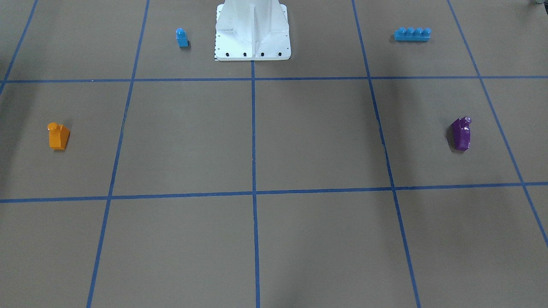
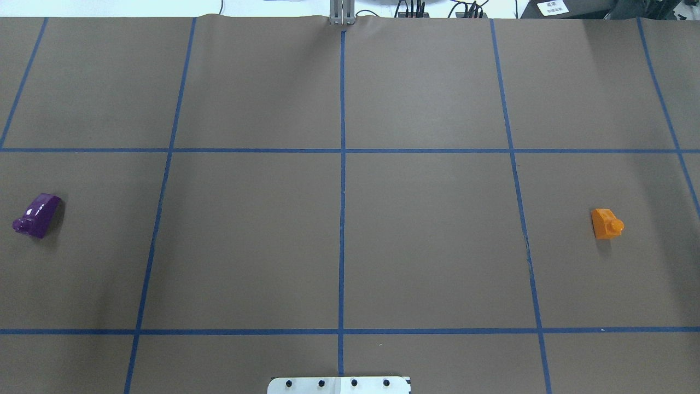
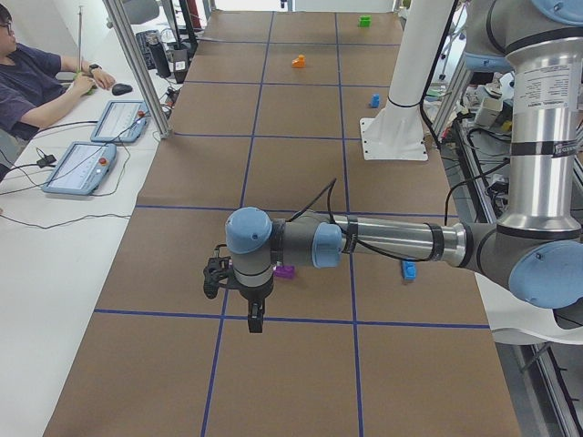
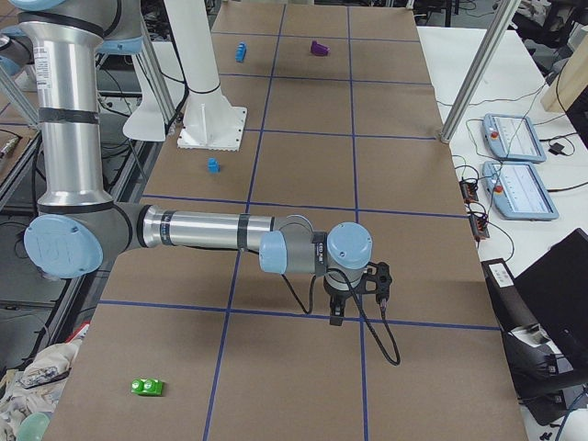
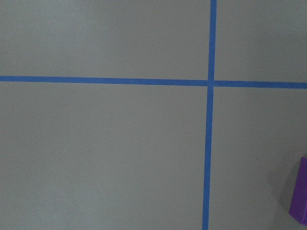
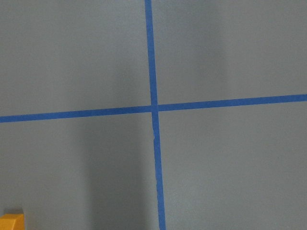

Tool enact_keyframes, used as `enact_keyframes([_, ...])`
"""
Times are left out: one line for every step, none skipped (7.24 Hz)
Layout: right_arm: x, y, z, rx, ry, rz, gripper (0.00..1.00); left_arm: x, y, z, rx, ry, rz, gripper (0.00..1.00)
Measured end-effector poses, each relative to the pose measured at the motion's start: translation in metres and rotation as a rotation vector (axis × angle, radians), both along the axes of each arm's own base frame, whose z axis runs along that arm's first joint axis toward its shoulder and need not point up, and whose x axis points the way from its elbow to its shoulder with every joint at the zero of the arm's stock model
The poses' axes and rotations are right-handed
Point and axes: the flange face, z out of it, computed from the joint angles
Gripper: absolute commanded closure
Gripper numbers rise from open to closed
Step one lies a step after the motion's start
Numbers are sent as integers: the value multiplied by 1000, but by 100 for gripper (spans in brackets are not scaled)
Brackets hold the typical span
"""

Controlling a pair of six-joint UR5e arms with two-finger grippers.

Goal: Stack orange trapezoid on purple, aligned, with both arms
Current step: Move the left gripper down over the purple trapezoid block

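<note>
The orange trapezoid (image 2: 606, 223) stands on the brown table at the robot's right side, also in the front view (image 1: 58, 136), and its corner shows in the right wrist view (image 6: 10, 221). The purple block (image 2: 36, 215) lies at the robot's left side, seen in the front view (image 1: 461, 133) and at the edge of the left wrist view (image 5: 300, 196). The left gripper (image 3: 254, 324) hangs high above the table beside the purple block (image 3: 285, 271). The right gripper (image 4: 336, 318) hangs high over the far end. I cannot tell whether either is open or shut.
A small blue one-stud block (image 1: 182, 37) and a long blue four-stud brick (image 1: 412, 34) sit near the white robot base (image 1: 252, 30). A green block (image 4: 147, 387) lies beyond the right gripper. An operator (image 3: 32, 82) sits at the side table with tablets.
</note>
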Motion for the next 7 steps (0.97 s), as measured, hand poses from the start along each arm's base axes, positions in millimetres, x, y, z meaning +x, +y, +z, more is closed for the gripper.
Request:
enact_keyframes([0,0,0,0,0,0,0,0,0,0,0,0,0,0])
enact_keyframes([0,0,-1,3,-1,0,0,0,-1,-3,6,0,-1,0])
enact_keyframes([0,-1,-3,5,-1,0,0,3,-2,-13,23,1,2,0])
enact_keyframes([0,-1,-4,7,-1,0,0,14,-6,-34,64,3,23,0])
enact_keyframes([-1,-1,-5,8,-2,0,0,38,-9,-61,119,7,72,0])
enact_keyframes([-1,-1,-6,9,-3,0,0,66,-11,-78,148,12,115,0])
enact_keyframes([-1,-1,-7,11,-5,1,0,90,-12,-85,150,22,128,0])
